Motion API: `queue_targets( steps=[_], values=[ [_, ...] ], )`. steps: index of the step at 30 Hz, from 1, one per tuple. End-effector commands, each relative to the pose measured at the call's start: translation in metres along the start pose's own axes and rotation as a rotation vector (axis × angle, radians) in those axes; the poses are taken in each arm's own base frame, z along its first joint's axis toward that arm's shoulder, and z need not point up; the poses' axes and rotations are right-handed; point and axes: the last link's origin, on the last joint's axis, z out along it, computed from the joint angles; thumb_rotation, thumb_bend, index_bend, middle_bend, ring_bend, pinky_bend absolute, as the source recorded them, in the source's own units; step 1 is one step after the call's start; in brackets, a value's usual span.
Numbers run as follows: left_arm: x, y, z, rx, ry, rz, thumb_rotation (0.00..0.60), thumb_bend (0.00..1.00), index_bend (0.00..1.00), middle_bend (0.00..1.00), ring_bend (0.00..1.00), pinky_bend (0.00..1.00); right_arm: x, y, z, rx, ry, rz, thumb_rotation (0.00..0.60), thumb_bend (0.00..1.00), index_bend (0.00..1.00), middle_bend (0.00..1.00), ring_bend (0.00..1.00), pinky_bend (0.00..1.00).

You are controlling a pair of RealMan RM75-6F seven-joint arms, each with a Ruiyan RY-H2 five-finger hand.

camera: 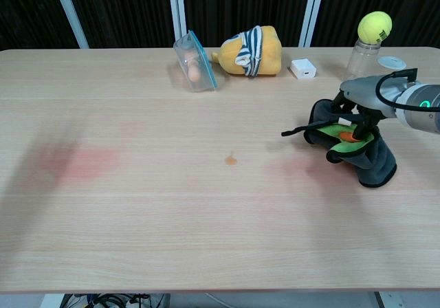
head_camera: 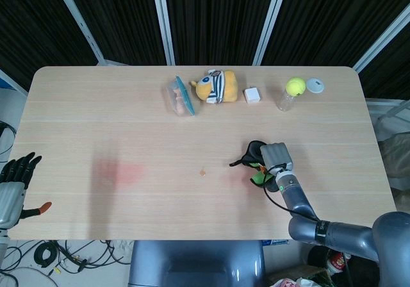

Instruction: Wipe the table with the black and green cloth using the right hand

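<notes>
Gripping the bunched cloth (camera: 357, 153), the right hand (camera: 361, 115) rests on the table (camera: 172, 205).

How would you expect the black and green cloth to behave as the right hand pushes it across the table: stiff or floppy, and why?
Probably floppy: the cloth is bunched into folds under the right hand, and a thin black strap sticks out loosely to one side. It likely bunches up rather than sliding flat. It also looks light, since it lies crumpled on the table without spreading out.
</notes>
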Motion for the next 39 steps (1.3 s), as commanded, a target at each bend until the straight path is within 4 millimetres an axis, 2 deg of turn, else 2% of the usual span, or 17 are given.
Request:
queue_targets(
  steps=[1, 5, 18, 22, 24, 28, 33, 39],
  values=[
    [0.0, 0.0, 0.0, -0.001, -0.001, 0.0, 0.6, 0.0, 0.0, 0.0, 0.0, 0.0, 0.004, -0.018, -0.008, 0.065, 0.043, 0.035, 0.6, 0.41, 0.79, 0.75, 0.76, 0.86],
    [0.0, 0.0, 0.0, -0.002, -0.002, -0.002, 0.6, 0.0, 0.0, 0.0, 0.0, 0.0, 0.005, -0.043, -0.012, 0.132, 0.064, 0.053, 0.6, 0.41, 0.79, 0.75, 0.76, 0.86],
    [0.0, 0.0, 0.002, 0.002, -0.01, -0.01, 0.6, 0.0, 0.0, 0.0, 0.0, 0.0, -0.002, -0.166, -0.015, 0.356, 0.06, 0.101, 0.6, 0.43, 0.79, 0.75, 0.76, 0.86],
    [0.0, 0.0, 0.003, 0.004, -0.013, -0.014, 0.6, 0.0, 0.0, 0.0, 0.0, 0.0, -0.009, -0.192, -0.016, 0.389, 0.051, 0.111, 0.6, 0.43, 0.79, 0.75, 0.76, 0.86],
    [0.0, 0.0, 0.003, 0.005, -0.015, -0.016, 0.6, 0.0, 0.0, 0.0, 0.0, 0.0, -0.015, -0.2, -0.015, 0.391, 0.043, 0.112, 0.6, 0.43, 0.79, 0.75, 0.76, 0.86],
    [0.0, 0.0, 0.003, 0.003, -0.014, -0.019, 0.6, 0.0, 0.0, 0.0, 0.0, 0.0, -0.024, -0.203, -0.011, 0.374, 0.031, 0.106, 0.6, 0.43, 0.79, 0.75, 0.76, 0.86],
    [-0.001, 0.001, 0.002, 0.0, -0.018, -0.017, 0.6, 0.0, 0.0, 0.0, 0.0, 0.0, -0.036, -0.192, -0.003, 0.327, 0.022, 0.054, 0.6, 0.43, 0.79, 0.75, 0.76, 0.86],
    [-0.001, 0.001, 0.003, 0.002, -0.017, -0.021, 0.6, 0.0, 0.0, 0.0, 0.0, 0.0, -0.038, -0.173, 0.01, 0.248, 0.046, 0.037, 0.6, 0.43, 0.79, 0.75, 0.76, 0.86]
  ],
)
